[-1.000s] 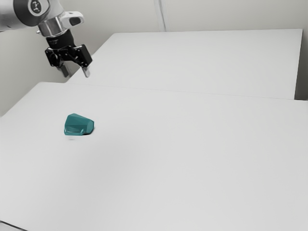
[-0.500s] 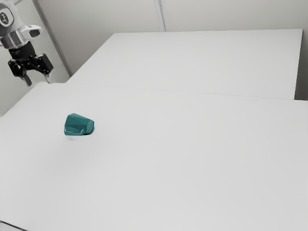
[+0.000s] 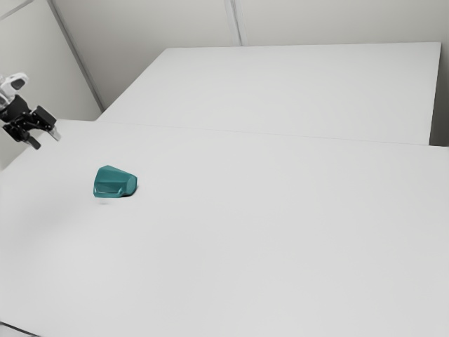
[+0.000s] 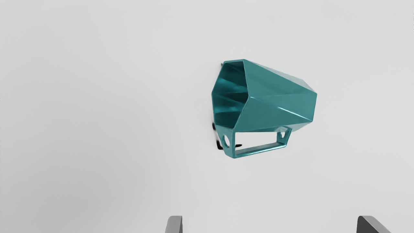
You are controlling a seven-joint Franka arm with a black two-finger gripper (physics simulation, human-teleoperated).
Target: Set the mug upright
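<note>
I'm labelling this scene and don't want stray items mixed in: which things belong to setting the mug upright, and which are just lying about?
For the job:
- mug, on its side on the table
- gripper, open

Just lying about:
- thin dark strip, perhaps a cable

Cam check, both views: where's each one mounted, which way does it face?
Exterior view: beside the arm, above the white table, facing down across it toward a wall; the arm's end and open gripper show at the exterior view's left.
Wrist view: on the arm's hand, facing down at the table past the two fingers, whose tips show at the bottom edge.
Shared: table, gripper fingers and teal mug on its side.
</note>
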